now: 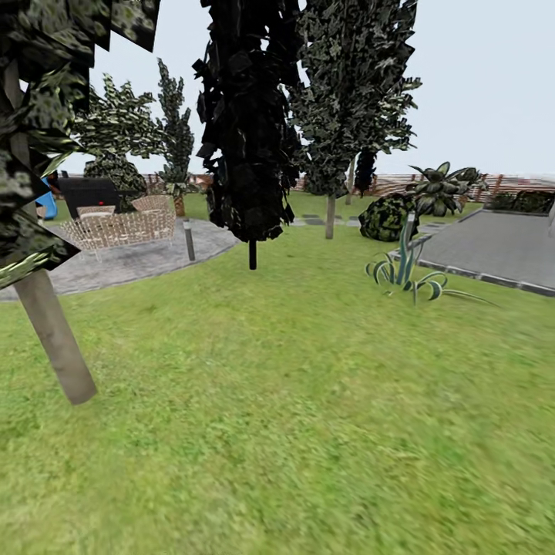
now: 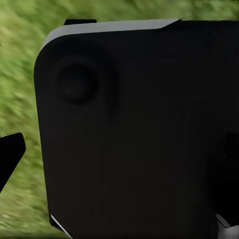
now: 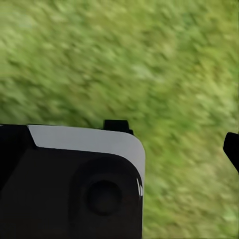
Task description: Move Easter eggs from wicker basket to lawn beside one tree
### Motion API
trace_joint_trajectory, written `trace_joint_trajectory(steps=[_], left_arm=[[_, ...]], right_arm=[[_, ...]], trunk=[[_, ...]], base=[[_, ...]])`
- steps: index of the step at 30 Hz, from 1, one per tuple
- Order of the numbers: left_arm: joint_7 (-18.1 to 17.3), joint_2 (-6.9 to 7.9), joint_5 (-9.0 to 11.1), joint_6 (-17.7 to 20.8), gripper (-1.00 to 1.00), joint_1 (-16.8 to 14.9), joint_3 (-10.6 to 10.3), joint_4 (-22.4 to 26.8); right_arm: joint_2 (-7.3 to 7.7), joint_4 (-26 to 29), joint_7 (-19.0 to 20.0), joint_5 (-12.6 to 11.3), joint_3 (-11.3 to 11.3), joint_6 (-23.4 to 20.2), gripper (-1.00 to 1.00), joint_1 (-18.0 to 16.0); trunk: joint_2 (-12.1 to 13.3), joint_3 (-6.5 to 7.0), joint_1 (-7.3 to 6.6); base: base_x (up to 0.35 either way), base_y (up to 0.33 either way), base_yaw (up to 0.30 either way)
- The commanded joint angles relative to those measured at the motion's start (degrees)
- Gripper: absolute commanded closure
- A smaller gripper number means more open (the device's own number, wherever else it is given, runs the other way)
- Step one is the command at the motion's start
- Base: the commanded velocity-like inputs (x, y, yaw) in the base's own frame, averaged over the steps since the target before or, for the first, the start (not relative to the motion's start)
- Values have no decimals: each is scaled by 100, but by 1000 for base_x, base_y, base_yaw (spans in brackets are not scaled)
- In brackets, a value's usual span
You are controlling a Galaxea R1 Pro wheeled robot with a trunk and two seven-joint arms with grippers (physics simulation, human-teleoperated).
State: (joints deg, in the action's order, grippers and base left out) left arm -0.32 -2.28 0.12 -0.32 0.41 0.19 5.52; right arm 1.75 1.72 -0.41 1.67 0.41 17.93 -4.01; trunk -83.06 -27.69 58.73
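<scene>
The lawn (image 1: 308,401) fills the lower half of the head view, bare mottled grass with no basket and no eggs on it here. A tree (image 1: 54,339) with a pale grey-beige trunk leans in at about nine o'clock, its dark angular leaves hanging over the top corner. Further out, near twelve o'clock, stands a near-black tree (image 1: 250,139) on a thin black trunk, and beside it at one o'clock a taller dark green one (image 1: 339,108). At ten o'clock woven chairs (image 1: 123,223) sit on grey paving (image 1: 131,262); at three o'clock a spiky striped plant (image 1: 408,274) edges another paved slab (image 1: 493,247).

Both wrist views look down on blurred grass past a black, grey-edged part of the robot (image 2: 134,129) (image 3: 69,184). I cannot tell whether either gripper is open or closed.

The risk, as I judge it, is driving on without spotting the basket, or clipping the pale trunk, since it stands close on the left.
</scene>
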Motion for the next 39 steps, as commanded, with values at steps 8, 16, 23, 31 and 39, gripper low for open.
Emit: trace_joint_trajectory(steps=[8,16,23,31,39], left_arm=[[-3,-1,4,-3,-100,3,3,10],[-3,-1,5,-3,-100,3,6,11],[-3,0,5,-3,-100,3,5,10],[-3,-1,5,-3,-100,3,7,11],[-3,-1,5,-3,-100,3,7,11]], right_arm=[[-3,-5,-3,17,3,25,-100,-3],[-8,-13,-3,19,3,26,-100,-3],[-8,-14,-3,25,5,26,-100,-3],[-8,-14,-3,25,4,26,-100,-3],[-8,-14,-3,26,3,26,-100,-3]], trunk=[[-2,-4,0],[-2,-4,0],[-2,-4,0],[-2,-4,0],[-2,-4,0]], base=[[0,0,286],[0,0,286],[0,0,286],[0,0,286],[0,0,286]])
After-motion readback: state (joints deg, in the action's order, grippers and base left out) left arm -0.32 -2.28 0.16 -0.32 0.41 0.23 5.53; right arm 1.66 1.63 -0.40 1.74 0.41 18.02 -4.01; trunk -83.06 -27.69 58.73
